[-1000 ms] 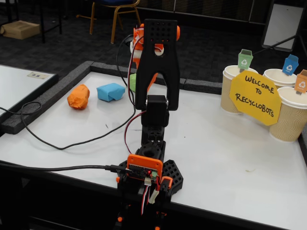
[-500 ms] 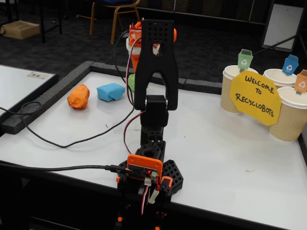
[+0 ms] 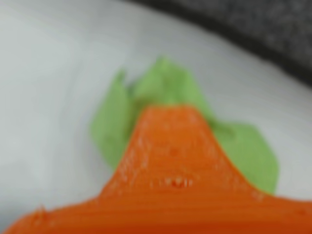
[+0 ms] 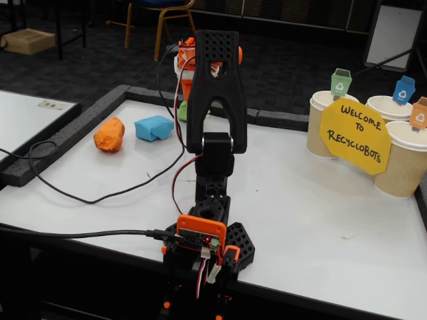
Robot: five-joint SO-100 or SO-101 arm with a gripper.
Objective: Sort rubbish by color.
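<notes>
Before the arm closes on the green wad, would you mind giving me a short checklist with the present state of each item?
1. Hand over the green wad: ok, the wrist view shows an orange finger above it.
2. Jaws open enough: cannot tell, only one blurred finger shows, and in the fixed view the arm hides the hand.
3. Height above the wad: cannot tell, the wrist view is out of focus.
4. Orange wad and blue wad clear of the hand: ok, both lie apart to the left in the fixed view.
5. Cup with the green tag unobstructed: ok.
6. Cable off the wads: ok.
</notes>
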